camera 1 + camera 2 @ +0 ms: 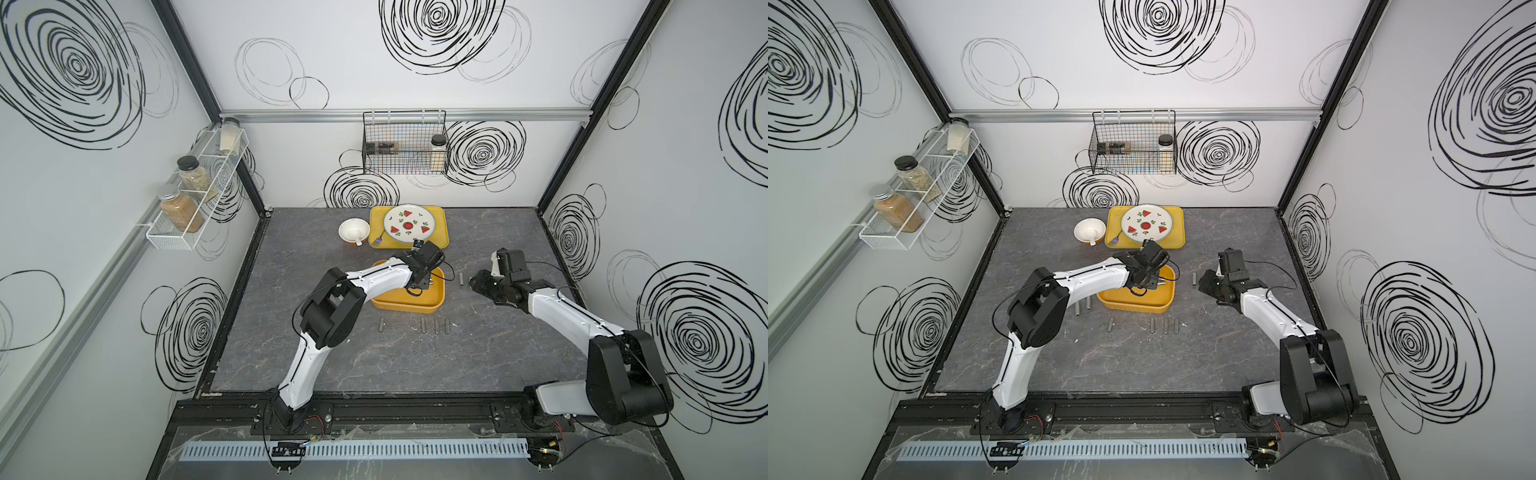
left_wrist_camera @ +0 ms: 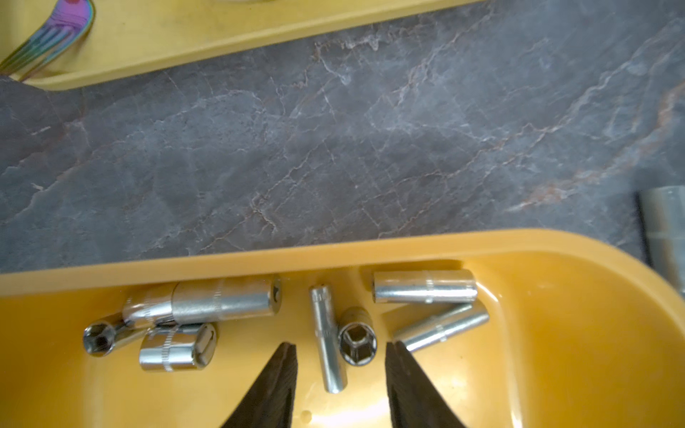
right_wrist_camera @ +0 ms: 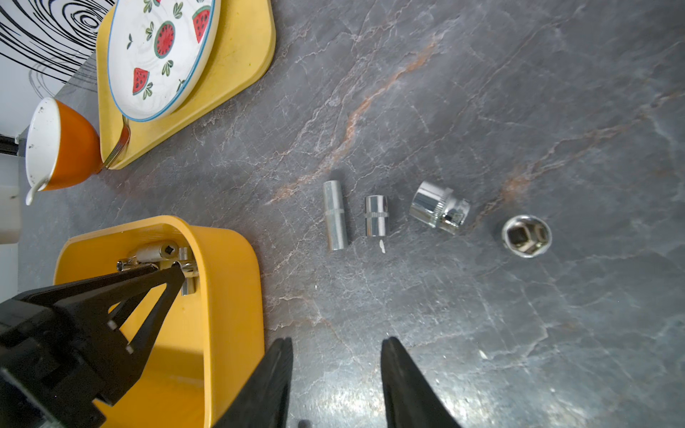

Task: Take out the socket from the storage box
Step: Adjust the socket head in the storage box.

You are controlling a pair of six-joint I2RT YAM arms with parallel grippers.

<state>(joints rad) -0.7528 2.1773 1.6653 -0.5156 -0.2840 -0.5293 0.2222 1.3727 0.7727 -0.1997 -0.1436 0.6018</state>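
Sockets (image 2: 328,333) between parted left fingers (image 2: 274,389) show clearly in wrist view; right fingers (image 3: 268,389) parted.

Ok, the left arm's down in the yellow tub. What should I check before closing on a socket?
1. Left end effector open inside the tub: ok.
2. Thin socket lies between its fingertips: ok.
3. Only one socket in the gap: not ok, a hex-mouthed socket sits there too.
4. Fingertips low enough to grip: cannot tell.
5. Right end effector open, empty, over the table beside the tub: ok.
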